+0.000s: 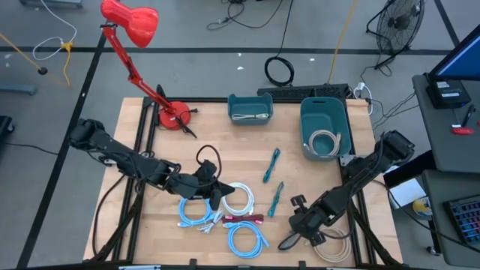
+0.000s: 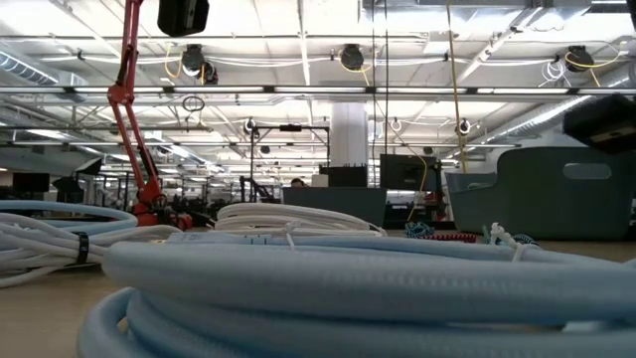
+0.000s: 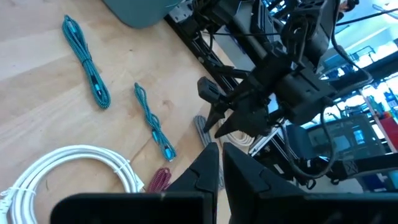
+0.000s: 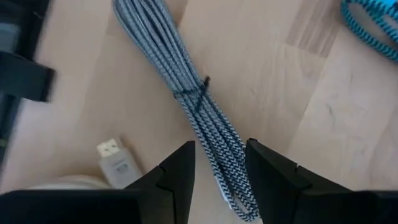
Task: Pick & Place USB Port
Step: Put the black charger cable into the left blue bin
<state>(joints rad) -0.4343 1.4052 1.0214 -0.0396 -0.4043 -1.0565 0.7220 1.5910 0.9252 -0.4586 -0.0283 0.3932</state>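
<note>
A grey braided USB cable bundle (image 4: 186, 93), tied at its middle, lies flat on the wooden table near the front right. My right gripper (image 4: 219, 165) points steeply down over it and is open, one finger on each side of the bundle's near end. In the high view this gripper (image 1: 291, 238) is just left of a cream cable coil (image 1: 334, 247). My left gripper (image 3: 219, 167) is shut with nothing in it and hangs above the white cable coil (image 1: 240, 196) at the table's middle front. My right gripper straddles the bundle's end (image 4: 233, 186) from above, fingers across the cable. I cannot tell whether either finger touches it. The bundle lies flat on the table.
Two teal bins (image 1: 250, 109) (image 1: 325, 127) stand at the back, and the right one holds a coiled cable. Two teal braided cables (image 1: 271, 165) (image 1: 276, 199), blue coils (image 1: 193, 214) (image 1: 247, 240) and a red cable (image 1: 251, 220) lie about. A red lamp base (image 1: 174, 116) is at the back left.
</note>
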